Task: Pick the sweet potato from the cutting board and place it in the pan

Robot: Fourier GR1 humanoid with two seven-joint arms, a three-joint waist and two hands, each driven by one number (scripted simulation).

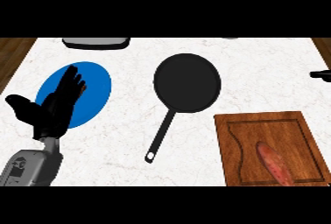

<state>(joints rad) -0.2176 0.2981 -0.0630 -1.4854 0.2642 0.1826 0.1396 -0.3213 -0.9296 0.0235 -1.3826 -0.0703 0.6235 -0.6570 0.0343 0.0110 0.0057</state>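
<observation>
step in hand: nothing picked up yet; by my reading this is the very start, with the approach to the sweet potato not begun.
sweet potato [272, 163]: lying lengthwise in the recessed part of the cutting board [241, 144], toward its lower right, reddish and long, untouched.
cutting board: sits on the worktop [258, 74] at the lower right, just beside the pan's rim, apart from it.
pan [187, 82]: black, round, nothing in it, in the middle of the worktop; its handle [160, 139] runs down and to the left, ending well left of the board.
left hand [55, 107]: at the left side, fingers [70, 85] straight and raised, thumb spread out, holding nothing; it rests over the blue plate [90, 94].
right hand: only its dark fingertips show at the right edge.
next move: i'd judge a hand has to come in over the board, line up along the potato's length and close round its middle, then carry it up and left to the pan.
in the way: little; the route from board to pan looks short and open, only the pan's rim to clear.
other things: a grey dish [96, 42] at the far edge; well apart from the route.
</observation>
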